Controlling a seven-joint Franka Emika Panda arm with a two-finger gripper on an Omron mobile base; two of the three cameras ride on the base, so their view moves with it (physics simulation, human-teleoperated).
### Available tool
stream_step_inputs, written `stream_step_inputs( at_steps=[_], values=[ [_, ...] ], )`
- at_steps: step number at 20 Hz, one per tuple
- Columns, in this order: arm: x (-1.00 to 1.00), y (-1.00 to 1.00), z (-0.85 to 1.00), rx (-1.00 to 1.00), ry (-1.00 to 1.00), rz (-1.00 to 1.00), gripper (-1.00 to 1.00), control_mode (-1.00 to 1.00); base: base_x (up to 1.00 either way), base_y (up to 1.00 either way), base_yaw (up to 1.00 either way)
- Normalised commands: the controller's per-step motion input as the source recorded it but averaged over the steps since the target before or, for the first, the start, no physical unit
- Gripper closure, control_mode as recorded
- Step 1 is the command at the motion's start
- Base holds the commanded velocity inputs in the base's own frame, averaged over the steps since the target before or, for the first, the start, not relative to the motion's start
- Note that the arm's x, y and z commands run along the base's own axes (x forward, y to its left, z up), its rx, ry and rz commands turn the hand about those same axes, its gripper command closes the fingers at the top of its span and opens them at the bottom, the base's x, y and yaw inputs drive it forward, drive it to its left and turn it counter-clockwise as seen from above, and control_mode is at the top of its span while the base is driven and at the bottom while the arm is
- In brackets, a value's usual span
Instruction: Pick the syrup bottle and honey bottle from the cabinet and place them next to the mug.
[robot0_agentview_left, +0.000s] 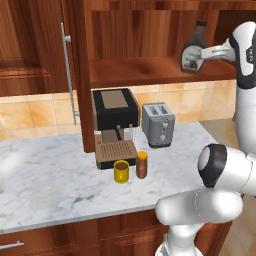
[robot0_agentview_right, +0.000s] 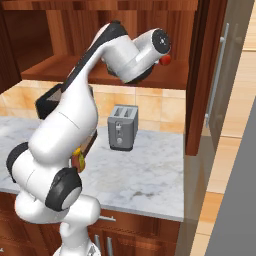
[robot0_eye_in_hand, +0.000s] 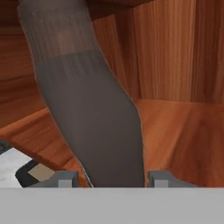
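Observation:
The syrup bottle (robot0_agentview_left: 191, 50), dark with a black cap and whitish label, leans tilted just over the cabinet shelf (robot0_agentview_left: 140, 70) at its right end. My gripper (robot0_agentview_left: 204, 53) reaches in from the right and is shut on the syrup bottle. In the hand view the syrup bottle (robot0_eye_in_hand: 96, 109) slants between the two fingertips (robot0_eye_in_hand: 65, 178) of the gripper (robot0_eye_in_hand: 111, 180). Down on the counter, the honey bottle (robot0_agentview_left: 142, 165) stands upright just right of the yellow mug (robot0_agentview_left: 120, 171).
A black coffee machine (robot0_agentview_left: 115, 125) stands behind the mug, with a silver toaster (robot0_agentview_left: 158, 124) (robot0_agentview_right: 122, 127) to its right. The open cabinet door with its bar handle (robot0_agentview_left: 70, 75) hangs at the left. The marble counter (robot0_agentview_left: 50, 175) stretches leftward.

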Motion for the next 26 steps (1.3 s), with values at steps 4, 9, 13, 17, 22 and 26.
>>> stream_step_inputs(
  at_steps=[4,9,13,17,22,26],
  values=[
    [-0.71,0.21,0.00,0.00,-0.06,0.06,1.00,-1.00,0.00,0.00,0.00],
    [-0.69,0.31,0.00,-0.01,0.00,0.05,1.00,-1.00,0.00,0.00,0.00],
    [-0.59,0.34,0.01,-0.04,0.01,0.05,1.00,-1.00,0.00,0.00,0.00],
    [-0.56,0.36,-0.03,-0.06,0.03,0.04,1.00,-1.00,0.00,0.00,0.00],
    [-0.48,0.26,-0.34,-0.07,0.01,0.02,1.00,-1.00,0.00,0.00,0.00],
    [-0.42,0.22,-0.41,-0.07,0.00,0.02,1.00,-1.00,0.00,0.00,0.00]
  ],
)
